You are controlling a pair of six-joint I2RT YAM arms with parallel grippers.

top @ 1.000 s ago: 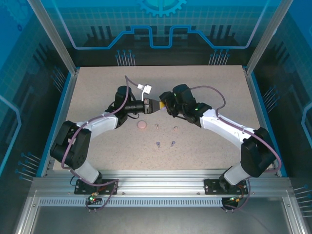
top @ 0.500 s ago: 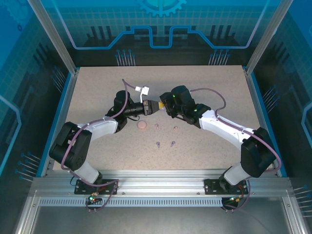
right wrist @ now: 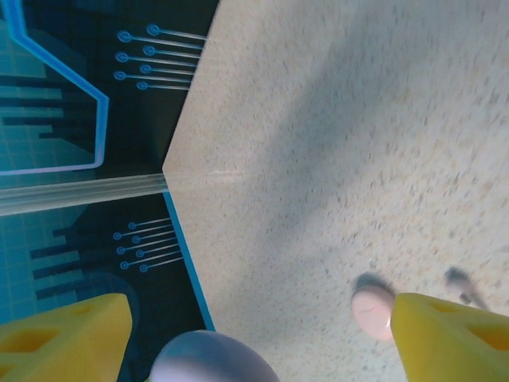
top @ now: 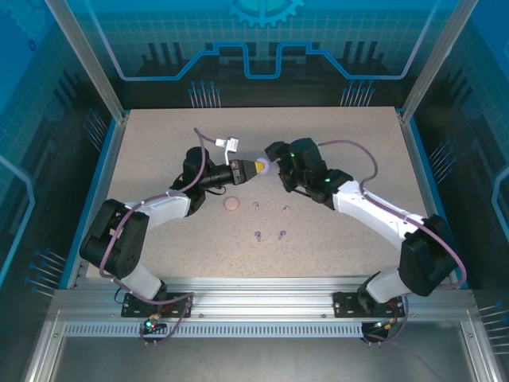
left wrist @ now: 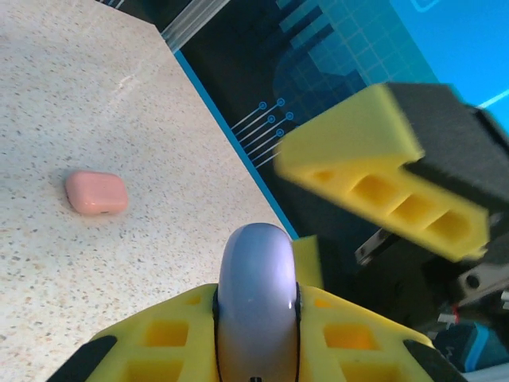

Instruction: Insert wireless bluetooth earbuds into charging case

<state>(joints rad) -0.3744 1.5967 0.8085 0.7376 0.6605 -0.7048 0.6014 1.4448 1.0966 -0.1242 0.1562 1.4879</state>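
No readable text, label or number anywhere.

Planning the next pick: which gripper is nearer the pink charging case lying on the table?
Left. The left gripper, shut on the lavender charging case, hangs just beyond and right of the pink charging case. The right gripper, open, is farther right, past the lavender one.

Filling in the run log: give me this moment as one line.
left gripper: shut on purple case | right gripper: open, not touching it | pink case: on table | earbuds: loose on table
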